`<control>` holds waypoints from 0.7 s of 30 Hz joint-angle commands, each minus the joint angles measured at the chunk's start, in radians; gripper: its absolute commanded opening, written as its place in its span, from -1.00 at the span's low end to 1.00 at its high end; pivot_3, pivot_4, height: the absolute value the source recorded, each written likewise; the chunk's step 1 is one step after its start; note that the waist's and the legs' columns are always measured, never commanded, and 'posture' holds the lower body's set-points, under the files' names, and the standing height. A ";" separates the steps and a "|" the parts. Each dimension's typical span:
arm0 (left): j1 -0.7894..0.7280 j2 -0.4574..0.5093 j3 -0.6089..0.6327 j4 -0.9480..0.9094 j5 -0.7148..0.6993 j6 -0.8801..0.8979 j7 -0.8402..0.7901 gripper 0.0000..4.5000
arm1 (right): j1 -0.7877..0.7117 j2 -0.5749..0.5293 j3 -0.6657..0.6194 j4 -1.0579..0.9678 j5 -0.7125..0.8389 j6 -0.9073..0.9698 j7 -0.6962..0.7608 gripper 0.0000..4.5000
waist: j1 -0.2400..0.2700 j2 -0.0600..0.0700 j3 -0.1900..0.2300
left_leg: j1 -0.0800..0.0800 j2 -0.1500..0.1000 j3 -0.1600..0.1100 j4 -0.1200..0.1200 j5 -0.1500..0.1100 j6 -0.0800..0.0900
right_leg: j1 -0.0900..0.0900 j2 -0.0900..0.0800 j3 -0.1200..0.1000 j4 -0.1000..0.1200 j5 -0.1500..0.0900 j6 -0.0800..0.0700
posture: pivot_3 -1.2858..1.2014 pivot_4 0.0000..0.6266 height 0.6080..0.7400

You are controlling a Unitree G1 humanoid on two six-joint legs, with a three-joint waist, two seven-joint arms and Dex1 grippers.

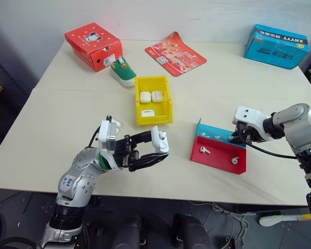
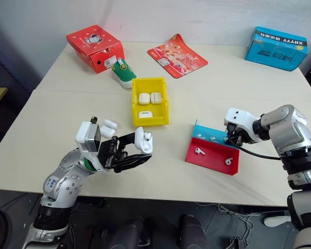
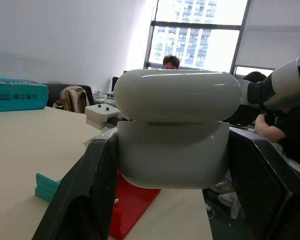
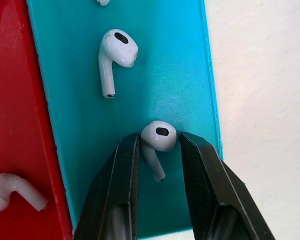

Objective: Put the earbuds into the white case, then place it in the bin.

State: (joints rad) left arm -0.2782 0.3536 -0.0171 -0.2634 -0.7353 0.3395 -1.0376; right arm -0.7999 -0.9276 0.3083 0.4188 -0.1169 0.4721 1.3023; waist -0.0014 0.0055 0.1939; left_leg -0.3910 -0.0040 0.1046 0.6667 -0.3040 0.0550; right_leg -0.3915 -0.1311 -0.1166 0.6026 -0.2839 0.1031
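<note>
Head stereo pair: high, looking forward and down over the bench (image 1: 52,129), sharing one scene; left wrist view: level across bench; right wrist view: close, straight down past right gripper (image 4: 159,145) onto tray (image 4: 180,75)

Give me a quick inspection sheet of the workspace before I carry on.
Surface: beige table, two panels joined.
Job's things: open white case in left claw; yellow bin holds three closed cases; loose earbuds on red-and-blue tray.
Clutter: red carton, green-and-white shoe toy, red packet, teal box.
Grippers: left claw shut on the case; right claw closed around one earbud on the tray's blue part.
Cables: black cable trailing from right wrist.
Surroundings: people seated near windows.
</note>
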 commanded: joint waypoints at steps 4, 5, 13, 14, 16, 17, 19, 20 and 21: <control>-0.006 0.001 0.006 -0.032 -0.011 -0.008 -0.003 0.25 | 0.033 0.010 -0.003 -0.019 -0.002 0.015 0.002 -0.81 | 0.000 0.000 0.000 | 0.000 0.000 0.000 0.000 0.000 0.000 | 0.000 0.000 0.000 0.000 0.000 0.000 | 0.03 -0.52 1.00; -0.005 0.002 0.006 -0.032 -0.011 -0.008 -0.004 0.25 | 0.036 0.009 -0.006 -0.025 0.001 0.018 0.002 -0.81 | 0.000 0.000 0.000 | 0.000 0.000 0.000 0.000 0.000 0.000 | 0.000 0.000 0.000 0.000 0.000 0.000 | 0.03 -0.52 1.00; -0.019 -0.001 0.003 -0.019 -0.013 -0.011 -0.018 0.25 | 0.056 -0.042 -0.210 -0.116 0.165 -0.050 0.053 -0.81 | 0.001 0.000 0.000 | -0.001 0.000 0.000 0.000 0.000 0.000 | 0.000 0.000 0.000 0.000 0.000 0.000 | 0.03 -0.52 1.00; -0.025 -0.003 0.004 -0.013 -0.014 -0.013 -0.021 0.25 | 0.070 -0.039 -0.262 -0.134 0.210 -0.097 0.054 -0.81 | 0.001 0.000 0.000 | -0.001 0.000 0.000 0.000 0.000 0.000 | -0.001 0.000 0.000 0.000 0.000 0.000 | 0.03 -0.52 1.00; -0.038 -0.010 0.005 -0.001 -0.014 -0.020 -0.028 0.25 | 0.111 -0.018 -0.363 -0.199 0.329 -0.146 0.089 -0.81 | 0.003 0.000 0.000 | -0.001 0.000 0.000 0.000 0.000 0.000 | -0.001 0.000 0.000 0.000 0.000 0.000 | 0.03 -0.52 1.00; -0.045 -0.014 0.006 0.006 -0.015 -0.022 -0.030 0.25 | 0.133 -0.003 -0.410 -0.250 0.406 -0.120 0.113 -0.81 | 0.003 0.000 0.000 | -0.001 0.000 0.000 0.000 0.000 0.000 | -0.001 0.000 0.000 0.000 0.000 0.000 | 0.03 -0.52 1.00; -0.063 -0.026 0.004 0.025 -0.013 -0.029 -0.037 0.25 | 0.162 0.061 -0.511 -0.384 0.595 0.025 0.078 -0.81 | 0.003 0.000 0.001 | -0.001 0.000 0.000 -0.001 0.000 0.000 | 0.000 0.000 -0.001 0.000 0.000 0.000 | 0.03 -0.52 1.00; -0.074 -0.033 0.003 0.037 -0.012 -0.032 -0.039 0.25 | 0.177 0.101 -0.557 -0.466 0.698 0.113 0.025 -0.81 | 0.003 0.000 0.001 | 0.000 0.000 -0.001 -0.001 0.000 0.000 | 0.000 0.000 -0.001 0.000 0.000 0.000 | 0.03 -0.52 1.00; -0.086 -0.043 0.001 0.049 -0.008 -0.040 -0.041 0.25 | 0.188 0.137 -0.594 -0.536 0.797 0.200 -0.030 -0.81 | 0.001 -0.001 0.001 | 0.000 0.000 -0.001 -0.001 0.000 0.000 | 0.000 0.000 0.000 0.000 0.000 0.000 | 0.03 -0.52 1.00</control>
State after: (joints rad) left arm -0.3464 0.3183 -0.0185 -0.2068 -0.7362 0.3238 -1.0700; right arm -0.6118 -0.8099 -0.2212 -0.0064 0.5241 0.5615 1.3301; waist -0.0003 0.0049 0.1949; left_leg -0.3914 -0.0035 0.1031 0.6661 -0.3038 0.0553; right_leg -0.3915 -0.1308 -0.1171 0.6030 -0.2838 0.1032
